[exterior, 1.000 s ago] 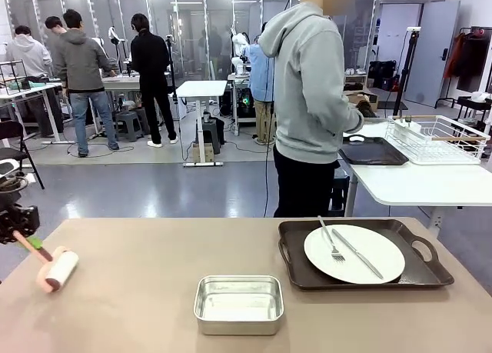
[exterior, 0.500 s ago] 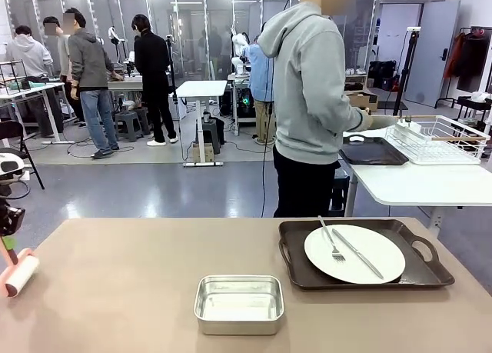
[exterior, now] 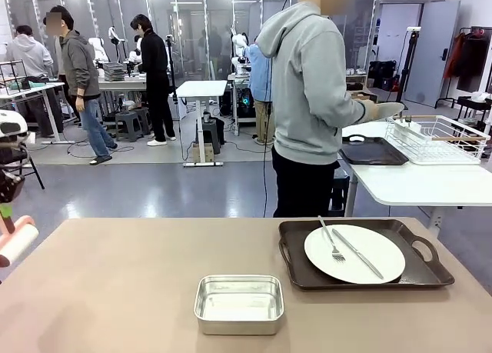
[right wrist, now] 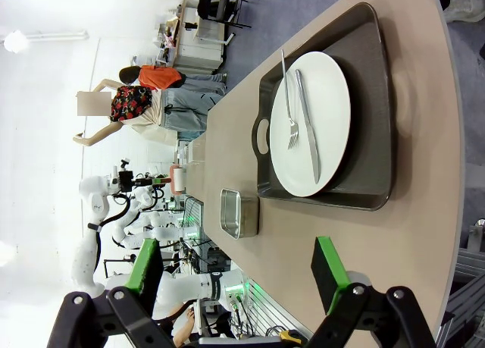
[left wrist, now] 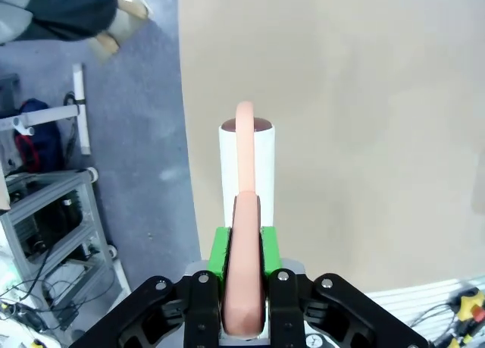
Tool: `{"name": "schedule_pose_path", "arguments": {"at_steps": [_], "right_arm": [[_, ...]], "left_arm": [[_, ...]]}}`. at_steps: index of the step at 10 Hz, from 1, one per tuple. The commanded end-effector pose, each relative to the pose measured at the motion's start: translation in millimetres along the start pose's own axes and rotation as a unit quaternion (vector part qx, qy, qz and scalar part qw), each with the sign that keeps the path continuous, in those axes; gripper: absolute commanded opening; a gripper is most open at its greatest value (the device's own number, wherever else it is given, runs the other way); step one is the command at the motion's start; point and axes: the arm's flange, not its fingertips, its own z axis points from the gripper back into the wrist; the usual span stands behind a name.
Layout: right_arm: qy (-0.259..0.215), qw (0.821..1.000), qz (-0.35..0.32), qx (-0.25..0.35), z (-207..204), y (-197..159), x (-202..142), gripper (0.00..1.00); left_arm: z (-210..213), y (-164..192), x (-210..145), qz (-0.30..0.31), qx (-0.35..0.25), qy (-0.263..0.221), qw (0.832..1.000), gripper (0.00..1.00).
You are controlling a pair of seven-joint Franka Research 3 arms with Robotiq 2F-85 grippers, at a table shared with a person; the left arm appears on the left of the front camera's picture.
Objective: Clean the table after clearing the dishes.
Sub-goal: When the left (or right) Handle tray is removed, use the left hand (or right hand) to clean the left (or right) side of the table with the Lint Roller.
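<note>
A white plate [exterior: 354, 253] with a fork and knife lies on a dark handled tray [exterior: 419, 276] at the right of the brown table [exterior: 138, 291]. My left gripper [exterior: 6, 208] hangs at the table's left edge, shut on the pink handle of a white lint roller [exterior: 17, 244]. In the left wrist view the gripper [left wrist: 244, 287] clamps that handle, and the roller [left wrist: 247, 158] hangs over the table's edge [left wrist: 189, 174]. My right gripper [right wrist: 239, 276] stands open above the table's right end, looking along the plate [right wrist: 311, 124] and tray [right wrist: 375, 98].
A square steel pan [exterior: 239, 304] sits at the front middle. A person in a grey hoodie [exterior: 307, 99] stands at the far side, back turned, one hand over a wire rack [exterior: 438, 138] on a white table. Another dark tray [exterior: 373, 151] lies there.
My left gripper has carried the lint roller leftward off the tabletop to the left edge and lifted it. The person's hand has moved out toward the wire rack.
</note>
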Motion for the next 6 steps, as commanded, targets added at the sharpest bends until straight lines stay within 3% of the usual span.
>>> {"name": "schedule_pose_path", "arguments": {"at_steps": [1, 6], "right_arm": [[-0.001, 1.000, 0.002, 0.002, 0.6, 2.9, -1.6, 1.00], [-0.001, 1.000, 0.002, 0.002, 0.6, 2.9, -1.6, 1.00]], "left_arm": [[-25.4, 7.6, 7.9, 0.006, -0.011, 0.009, 1.000, 0.21], [-25.4, 7.6, 7.9, 0.006, -0.011, 0.009, 1.000, 0.21]]}}
